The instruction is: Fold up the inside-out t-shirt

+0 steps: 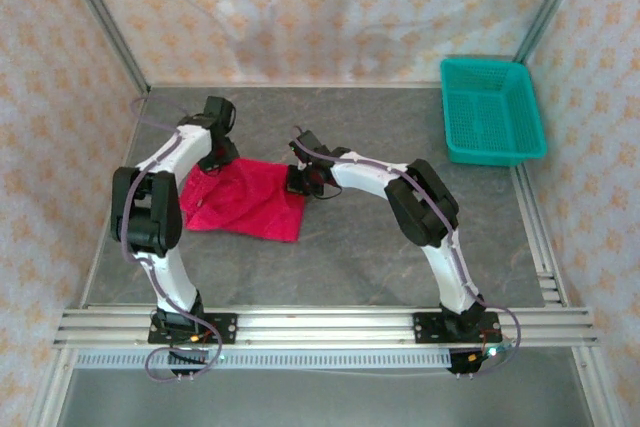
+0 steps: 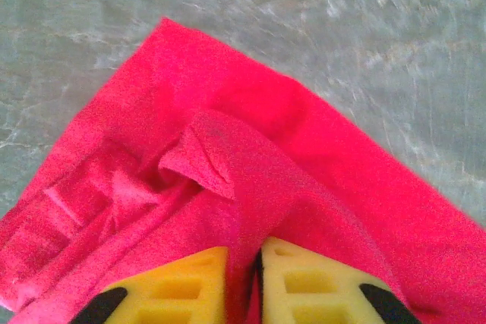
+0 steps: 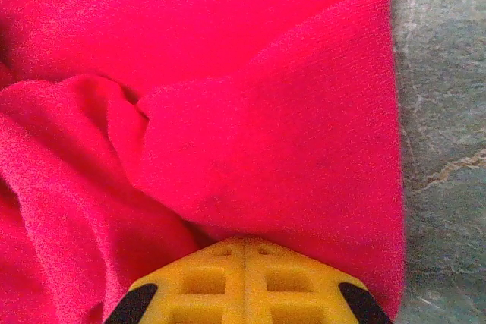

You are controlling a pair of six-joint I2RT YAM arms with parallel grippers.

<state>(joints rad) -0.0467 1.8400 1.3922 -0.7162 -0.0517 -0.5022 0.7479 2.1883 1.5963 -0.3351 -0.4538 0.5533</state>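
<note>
Shirt: the crimson t-shirt (image 1: 245, 199) lies in a rumpled, roughly four-sided heap on the table, left of the middle, between the two claws.
Cloth: the left wrist view shows creases and a small raised flap near the centre, with one straight edge running off to a corner on the bare stone. The right wrist view shows soft overlapping folds and a neat folded edge along the right side.
Left claw: the left gripper (image 2: 243, 256) sits at the heap's far left edge. Its yellow fingers (image 2: 182, 286) are drawn almost together, with a ridge of red cloth pinched up between them.
Right claw: the right gripper (image 3: 244, 244) sits at the heap's far right corner. Its fingers (image 3: 201, 282) are pressed flush together with no gap. Cloth bunches right at their tips, and I cannot tell whether any of it is caught.
Table: the grey, marble-veined tabletop (image 1: 380, 267) is bare around the shirt.
Basket: a teal plastic mesh basket (image 1: 495, 155) stands in the far right corner, well apart from the shirt.
Surround: pale wallpaper with orange flowers (image 1: 300, 7) covers the walls, and an aluminium rail (image 1: 320, 325) carries both arm bases at the near edge.
</note>
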